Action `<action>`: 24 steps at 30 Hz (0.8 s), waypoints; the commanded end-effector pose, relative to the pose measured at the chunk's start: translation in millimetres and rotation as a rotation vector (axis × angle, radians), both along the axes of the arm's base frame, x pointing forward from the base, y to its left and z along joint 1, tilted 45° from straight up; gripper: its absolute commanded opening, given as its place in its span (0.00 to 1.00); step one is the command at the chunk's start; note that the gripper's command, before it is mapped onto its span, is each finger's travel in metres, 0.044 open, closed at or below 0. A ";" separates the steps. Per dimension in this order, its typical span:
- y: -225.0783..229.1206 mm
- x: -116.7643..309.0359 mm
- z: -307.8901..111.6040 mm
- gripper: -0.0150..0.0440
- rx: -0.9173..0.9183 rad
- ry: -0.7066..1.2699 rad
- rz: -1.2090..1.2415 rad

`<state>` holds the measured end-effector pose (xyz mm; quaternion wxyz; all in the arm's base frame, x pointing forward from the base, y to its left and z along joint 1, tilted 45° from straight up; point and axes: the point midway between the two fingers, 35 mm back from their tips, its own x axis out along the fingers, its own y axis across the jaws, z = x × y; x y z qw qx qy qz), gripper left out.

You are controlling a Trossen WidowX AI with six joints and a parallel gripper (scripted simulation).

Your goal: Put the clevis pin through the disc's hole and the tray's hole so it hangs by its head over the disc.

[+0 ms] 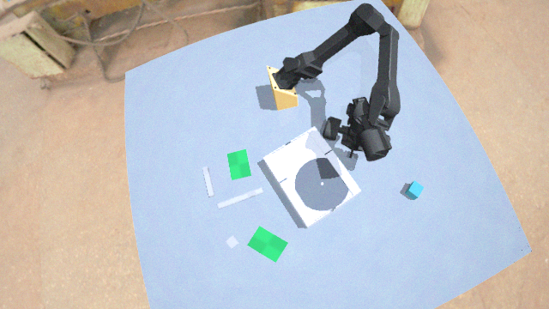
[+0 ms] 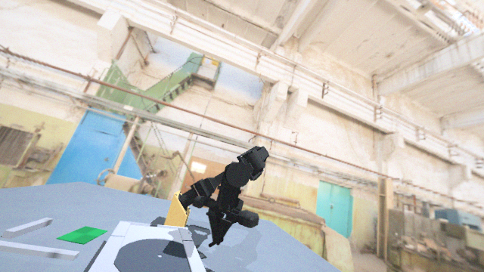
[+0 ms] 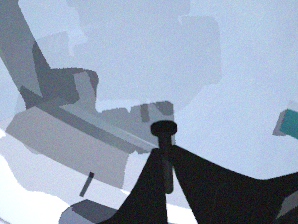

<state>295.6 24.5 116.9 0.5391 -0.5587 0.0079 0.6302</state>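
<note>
My gripper (image 1: pixel 352 150) (image 2: pixel 217 241) (image 3: pixel 164 152) is shut on the dark clevis pin (image 1: pixel 351 154) (image 2: pixel 212 245) (image 3: pixel 164 128). In the wrist view the pin's head stands out beyond the fingertips, and its shank passes between them. Pin and gripper are above the table, just outside the tray's upper-right side in the top view. The white-looking tray (image 1: pixel 280 160) (image 2: pixel 124 231) holds the grey disc (image 1: pixel 313 195) (image 2: pixel 140 257), which lies flat in its lower-right part. The disc's small hole (image 1: pixel 322 184) (image 2: pixel 159 256) shows pale; whether the tray's pin hole lies under it, I cannot tell.
A yellow wedge-shaped block (image 1: pixel 286 101) (image 2: pixel 175 213) stands by the arm's other visible end. A small cyan cube (image 1: pixel 414 190) (image 3: pixel 290 124) lies right of the tray. Left are two green patches (image 1: pixel 238 165) (image 1: pixel 268 244), two pale bars (image 1: pixel 208 182) (image 1: pixel 240 198) and a small pale square (image 1: pixel 232 242).
</note>
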 end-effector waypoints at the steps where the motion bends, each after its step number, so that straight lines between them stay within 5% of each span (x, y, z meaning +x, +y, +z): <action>1: 0.3 -0.8 -0.3 0.25 -0.028 -0.103 0.114; 9: 0.0 -1.1 -0.5 0.25 -0.079 -0.273 0.294; 24: 3.2 0.4 -4.2 0.25 -0.080 -0.277 0.298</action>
